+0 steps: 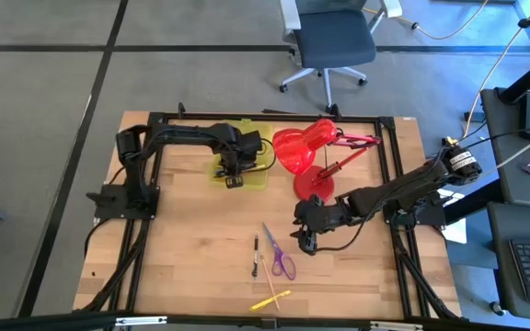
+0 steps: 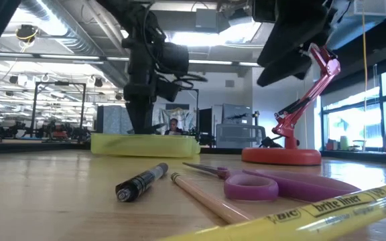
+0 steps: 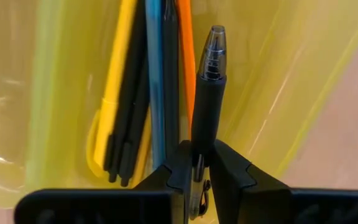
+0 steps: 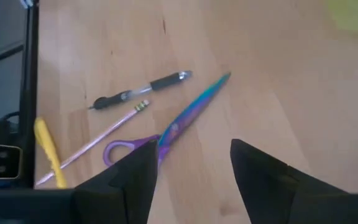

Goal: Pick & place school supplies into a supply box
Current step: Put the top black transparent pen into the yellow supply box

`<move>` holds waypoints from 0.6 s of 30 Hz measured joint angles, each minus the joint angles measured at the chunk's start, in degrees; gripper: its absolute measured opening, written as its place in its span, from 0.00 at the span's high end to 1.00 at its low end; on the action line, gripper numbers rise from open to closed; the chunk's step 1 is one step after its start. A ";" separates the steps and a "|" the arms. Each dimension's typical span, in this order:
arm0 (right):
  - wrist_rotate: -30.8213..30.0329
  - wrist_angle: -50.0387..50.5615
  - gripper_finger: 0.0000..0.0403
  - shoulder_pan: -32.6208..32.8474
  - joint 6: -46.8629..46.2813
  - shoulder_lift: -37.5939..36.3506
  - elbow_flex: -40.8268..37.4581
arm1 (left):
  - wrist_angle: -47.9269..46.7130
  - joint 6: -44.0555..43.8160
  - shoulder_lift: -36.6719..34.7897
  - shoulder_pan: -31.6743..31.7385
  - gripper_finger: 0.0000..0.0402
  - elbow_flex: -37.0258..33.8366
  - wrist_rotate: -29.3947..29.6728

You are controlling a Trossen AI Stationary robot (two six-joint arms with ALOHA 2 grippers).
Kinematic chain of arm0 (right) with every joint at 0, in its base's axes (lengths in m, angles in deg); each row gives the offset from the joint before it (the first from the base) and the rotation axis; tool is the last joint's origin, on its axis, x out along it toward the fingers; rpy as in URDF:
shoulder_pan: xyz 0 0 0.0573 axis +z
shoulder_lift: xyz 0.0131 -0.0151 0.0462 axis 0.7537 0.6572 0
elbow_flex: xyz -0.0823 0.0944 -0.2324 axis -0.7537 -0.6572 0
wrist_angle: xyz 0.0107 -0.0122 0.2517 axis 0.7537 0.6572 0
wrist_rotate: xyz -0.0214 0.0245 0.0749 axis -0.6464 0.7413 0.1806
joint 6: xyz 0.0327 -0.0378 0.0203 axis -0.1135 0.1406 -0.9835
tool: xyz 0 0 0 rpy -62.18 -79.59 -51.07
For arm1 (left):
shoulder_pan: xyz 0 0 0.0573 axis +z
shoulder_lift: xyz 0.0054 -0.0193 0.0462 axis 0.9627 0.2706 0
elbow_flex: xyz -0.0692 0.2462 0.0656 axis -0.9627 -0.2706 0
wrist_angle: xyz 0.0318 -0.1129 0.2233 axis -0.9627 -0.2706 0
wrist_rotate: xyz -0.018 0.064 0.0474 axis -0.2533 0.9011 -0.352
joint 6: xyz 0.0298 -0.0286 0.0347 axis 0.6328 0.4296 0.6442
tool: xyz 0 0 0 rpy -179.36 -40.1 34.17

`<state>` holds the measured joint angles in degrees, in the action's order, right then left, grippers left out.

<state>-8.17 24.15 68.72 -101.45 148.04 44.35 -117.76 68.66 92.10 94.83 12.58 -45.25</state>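
Red lamp (image 1: 306, 152) beside supply box (image 1: 249, 176) — scissors (image 1: 280, 253) apart.

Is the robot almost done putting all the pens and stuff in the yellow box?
Partly. Several pens already lie in the yellow box. The left claw is over the box, gripping a black pen. Left on the table: purple scissors, a black pen, a pencil and a yellow highlighter. The right claw hangs open above the scissors, probably next.
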 joint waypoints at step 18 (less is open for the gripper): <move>3.39 5.04 0.49 6.34 -21.38 14.63 10.03 | 0.25 3.08 1.05 -0.02 0.84 0.10 -0.68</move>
<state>-4.78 29.19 75.06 -122.82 162.67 54.38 -117.52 71.74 93.15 94.81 12.68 -45.93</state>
